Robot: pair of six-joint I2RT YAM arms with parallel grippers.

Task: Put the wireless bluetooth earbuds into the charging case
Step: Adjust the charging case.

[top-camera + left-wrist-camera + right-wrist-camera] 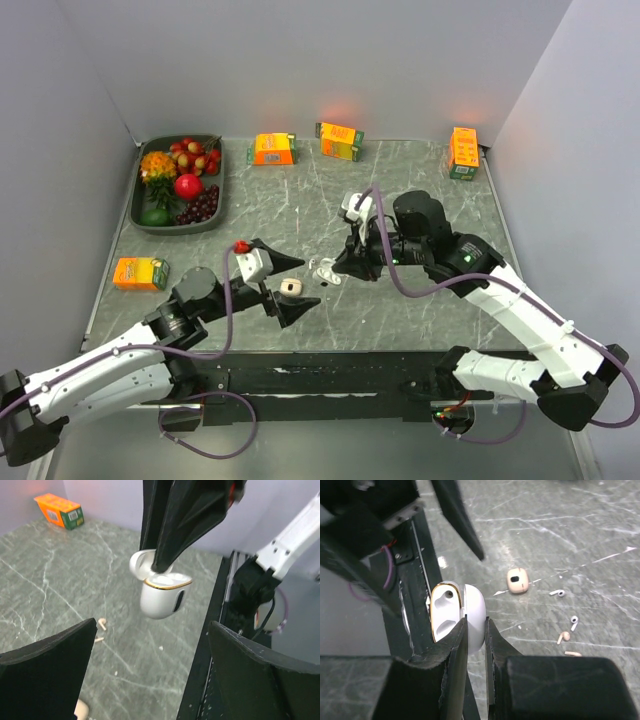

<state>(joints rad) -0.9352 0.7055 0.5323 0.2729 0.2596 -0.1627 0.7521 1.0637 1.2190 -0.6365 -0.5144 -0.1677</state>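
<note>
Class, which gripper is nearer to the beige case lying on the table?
Left. The left gripper is open well above the beige case; the right gripper is off to one side, shut on the white charging case.

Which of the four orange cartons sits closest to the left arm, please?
The lone orange carton at the near left; the other three line the back.
</note>
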